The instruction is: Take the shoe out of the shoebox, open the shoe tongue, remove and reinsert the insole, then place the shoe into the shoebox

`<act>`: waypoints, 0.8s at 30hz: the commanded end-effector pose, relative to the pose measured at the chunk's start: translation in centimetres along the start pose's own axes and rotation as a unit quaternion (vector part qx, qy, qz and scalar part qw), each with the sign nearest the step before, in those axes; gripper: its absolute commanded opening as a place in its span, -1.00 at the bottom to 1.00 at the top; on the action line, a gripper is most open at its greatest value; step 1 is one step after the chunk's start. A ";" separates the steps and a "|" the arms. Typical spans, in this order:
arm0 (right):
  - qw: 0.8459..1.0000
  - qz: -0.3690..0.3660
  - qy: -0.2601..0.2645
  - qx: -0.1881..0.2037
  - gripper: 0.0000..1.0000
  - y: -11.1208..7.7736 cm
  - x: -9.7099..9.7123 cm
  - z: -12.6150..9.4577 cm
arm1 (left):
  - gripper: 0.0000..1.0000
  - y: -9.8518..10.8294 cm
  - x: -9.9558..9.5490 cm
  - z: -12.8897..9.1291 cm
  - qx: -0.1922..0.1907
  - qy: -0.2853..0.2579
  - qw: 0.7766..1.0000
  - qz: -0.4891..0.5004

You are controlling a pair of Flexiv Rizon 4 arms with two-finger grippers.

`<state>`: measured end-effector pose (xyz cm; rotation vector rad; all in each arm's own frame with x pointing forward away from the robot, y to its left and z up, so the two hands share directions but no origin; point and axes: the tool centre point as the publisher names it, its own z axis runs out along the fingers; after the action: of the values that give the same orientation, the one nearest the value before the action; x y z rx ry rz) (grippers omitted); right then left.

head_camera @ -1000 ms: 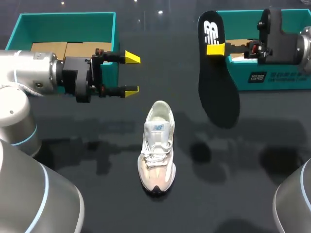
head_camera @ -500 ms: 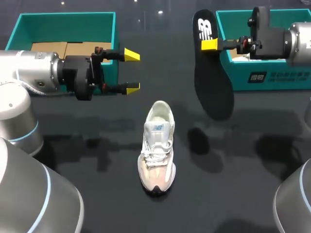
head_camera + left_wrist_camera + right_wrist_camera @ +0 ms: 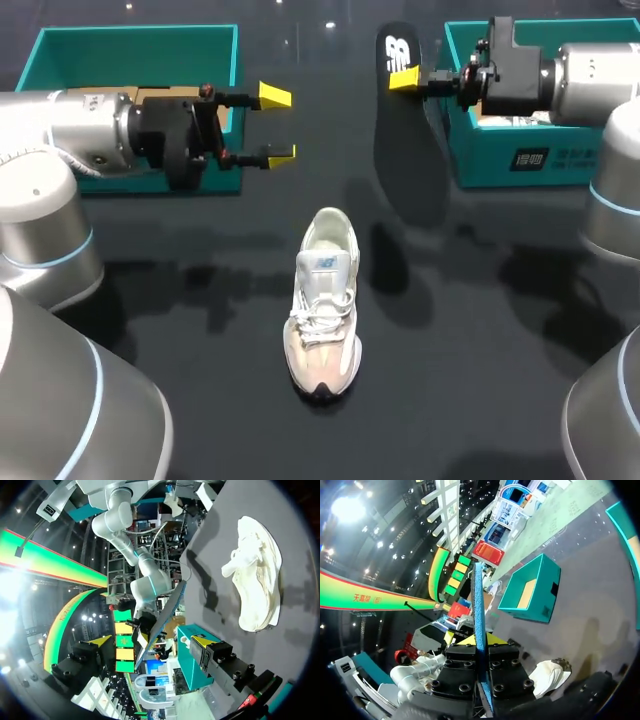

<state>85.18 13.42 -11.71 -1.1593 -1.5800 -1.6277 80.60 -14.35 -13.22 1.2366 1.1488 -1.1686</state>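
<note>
Head view: the right hand (image 3: pixel 405 80) is squeezed shut on the long black foam insole (image 3: pixel 408 170), which hangs in the air with its wide toe end low. The white and pink lace-up shoe (image 3: pixel 325 300) stands on the dark tabletop (image 3: pixel 480 350), lower and to the left of that hand, toe pointing at the robot and open heel end away. The left hand (image 3: pixel 278 126) is wide open and empty, a bit nearer the shoe.
</note>
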 end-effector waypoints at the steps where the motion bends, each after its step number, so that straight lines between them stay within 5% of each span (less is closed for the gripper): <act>1: 1.000 0.000 0.002 0.003 -1.00 0.5 -0.5 1.1 | 1.00 0.8 -0.3 0.3 0.008 0.006 1.000 0.000; 6: 1.000 0.000 0.002 0.003 -1.00 0.5 -0.5 1.1 | 1.00 0.6 -0.2 0.5 0.005 0.007 1.000 0.005; 16: 0.992 0.113 0.035 0.035 -1.00 1.2 -1.9 4.1 | 1.00 1.2 -0.4 2.1 0.007 0.002 1.000 -0.012; 24: 0.992 0.113 0.035 0.035 -1.00 1.2 -1.9 4.1 | 1.00 1.2 -0.4 2.1 0.007 0.002 1.000 -0.012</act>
<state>87.81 16.95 -13.17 -1.1832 -1.3920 -1.4447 81.55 -16.39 -12.70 1.2350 1.1661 -1.1907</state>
